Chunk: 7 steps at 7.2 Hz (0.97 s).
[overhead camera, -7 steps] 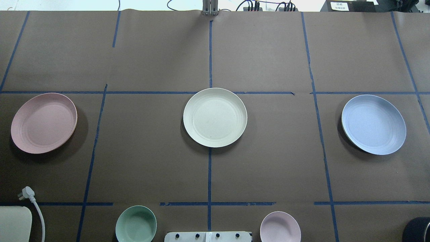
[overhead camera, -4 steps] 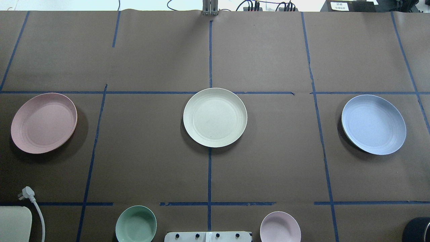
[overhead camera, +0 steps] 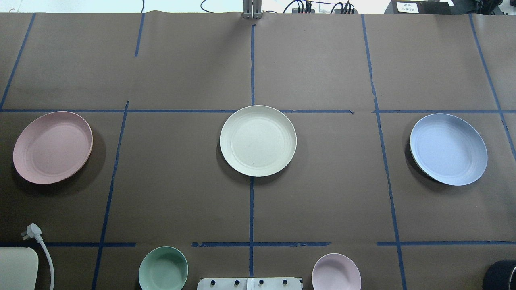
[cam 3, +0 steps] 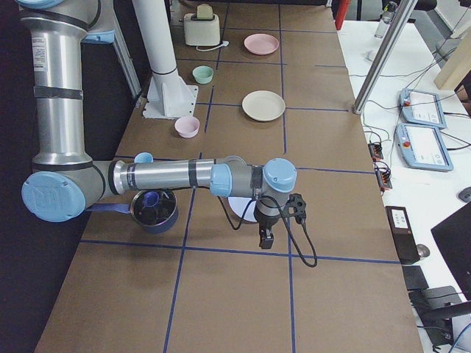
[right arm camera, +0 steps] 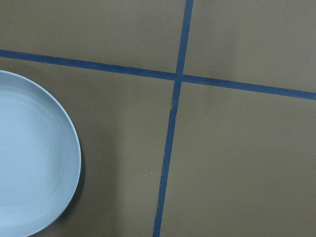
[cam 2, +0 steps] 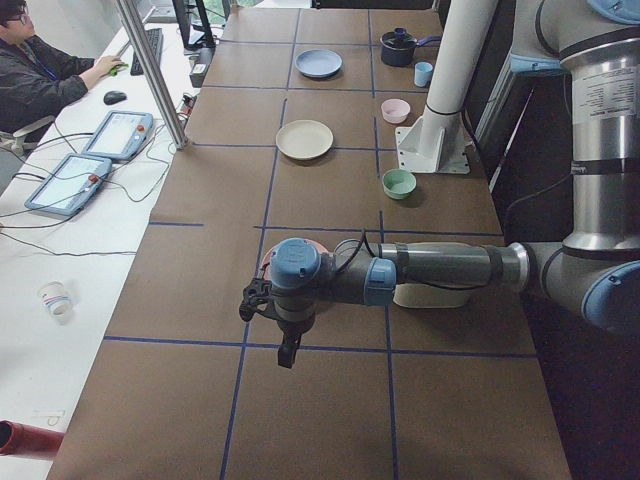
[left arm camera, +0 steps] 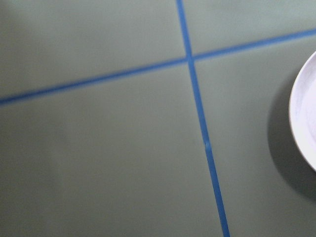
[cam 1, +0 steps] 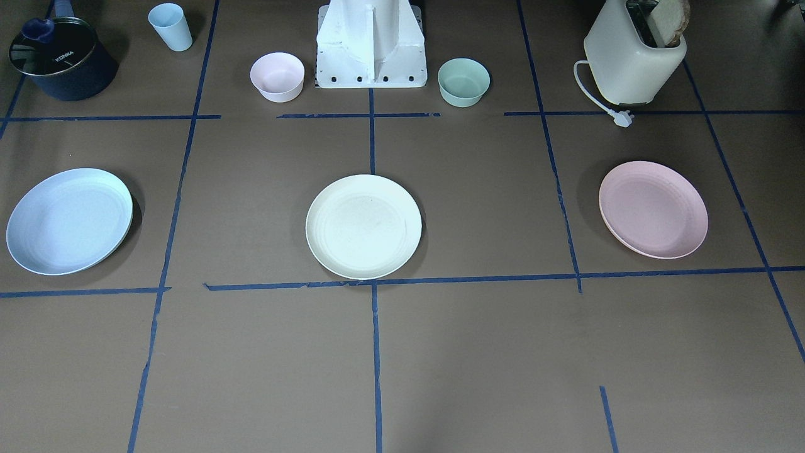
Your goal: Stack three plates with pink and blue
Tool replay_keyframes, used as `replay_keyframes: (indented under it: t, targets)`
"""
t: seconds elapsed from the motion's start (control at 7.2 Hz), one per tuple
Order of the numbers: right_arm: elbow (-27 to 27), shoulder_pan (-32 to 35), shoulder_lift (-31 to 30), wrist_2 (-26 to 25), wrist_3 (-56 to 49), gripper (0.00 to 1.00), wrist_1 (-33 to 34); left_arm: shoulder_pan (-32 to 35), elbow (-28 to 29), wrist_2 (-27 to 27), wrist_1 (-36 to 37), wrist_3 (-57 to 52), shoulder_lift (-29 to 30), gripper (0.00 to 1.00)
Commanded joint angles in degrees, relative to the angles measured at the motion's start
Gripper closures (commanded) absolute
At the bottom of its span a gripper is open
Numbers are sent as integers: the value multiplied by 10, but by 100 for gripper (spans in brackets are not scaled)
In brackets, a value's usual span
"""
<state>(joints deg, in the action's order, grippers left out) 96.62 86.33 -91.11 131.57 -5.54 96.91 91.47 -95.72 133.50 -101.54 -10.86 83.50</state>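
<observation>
sitting apart on the counter [overhead camera: 181, 181], pink plate [overhead camera: 53, 147] left of white plate [overhead camera: 258, 140], blue plate [overhead camera: 448, 149] right, cannot tell jaws' state

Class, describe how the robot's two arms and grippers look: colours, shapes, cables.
The left arm and right arm are silver-grey tubes with round light-blue joint caps. The left gripper and right gripper are black, with a black cable looping by each wrist.

Bare table [overhead camera: 169, 169] between well-spaced plates [overhead camera: 258, 141]
</observation>
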Motion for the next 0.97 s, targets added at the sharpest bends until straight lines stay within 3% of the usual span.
replay_keyframes:
  t: [0.0,0.28,0.69,0.83]
  targets:
    - [1,-4,1,1,0,0,0,-47,33,34,-92,28,5,0]
    - [1,-9,1,1,0,0,0,-164,40,32,-137,230,2,0]
    - [1,-11,1,1,0,0,0,-253,139,21,-376,502,3,0]
    - [0,-11,1,1,0,0,0,-280,142,-13,-398,556,4,1]
